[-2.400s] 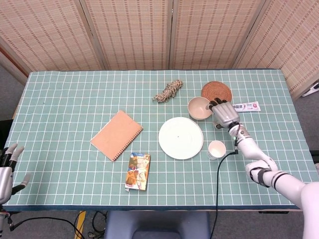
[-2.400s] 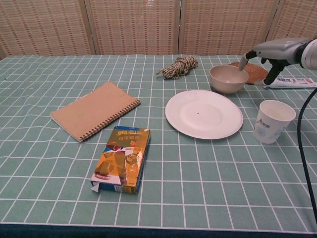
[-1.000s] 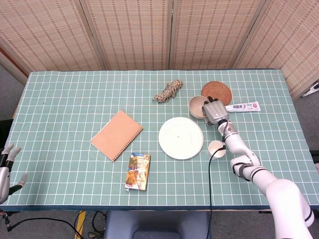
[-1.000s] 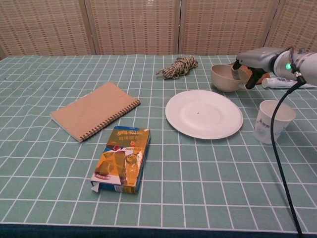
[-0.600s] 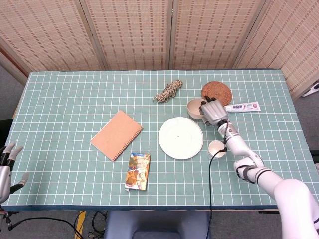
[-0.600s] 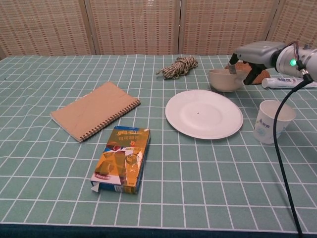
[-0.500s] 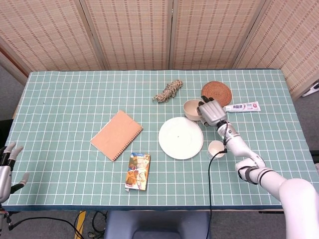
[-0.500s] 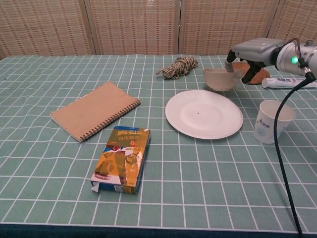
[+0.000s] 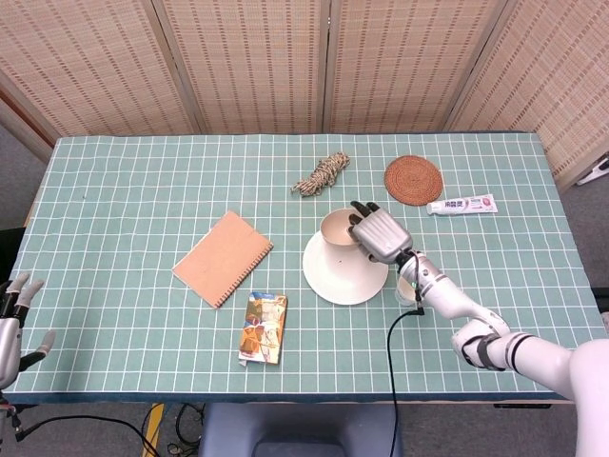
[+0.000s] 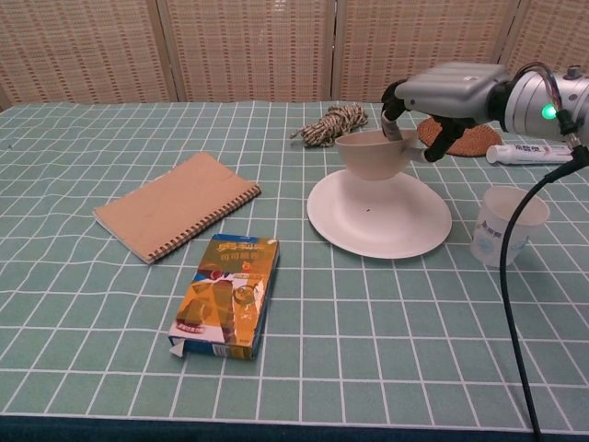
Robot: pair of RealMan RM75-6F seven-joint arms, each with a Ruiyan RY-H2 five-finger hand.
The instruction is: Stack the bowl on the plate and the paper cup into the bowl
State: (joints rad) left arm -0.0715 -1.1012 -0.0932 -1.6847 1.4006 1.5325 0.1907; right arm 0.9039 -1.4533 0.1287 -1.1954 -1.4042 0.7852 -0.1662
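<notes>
My right hand point(image 9: 380, 235) point(image 10: 440, 92) grips the rim of the beige bowl point(image 9: 339, 231) point(image 10: 371, 154) and holds it in the air above the far part of the white plate point(image 9: 338, 275) point(image 10: 379, 214). The paper cup point(image 10: 506, 226) stands upright on the table to the right of the plate; in the head view my right forearm hides most of the cup point(image 9: 407, 291). My left hand point(image 9: 14, 319) shows only at the lower left edge of the head view, off the table, fingers spread and holding nothing.
A spiral notebook point(image 9: 223, 258) point(image 10: 178, 204) and a snack box point(image 9: 263, 328) point(image 10: 226, 295) lie left of the plate. A rope coil point(image 9: 321, 174) point(image 10: 332, 124), a woven coaster point(image 9: 414, 180) point(image 10: 465, 132) and a toothpaste tube point(image 9: 461, 205) point(image 10: 541, 153) lie at the back right.
My right hand closed on the bowl's rim, lifted it off the table and carried it left and nearer, over the plate. The left hand stayed put.
</notes>
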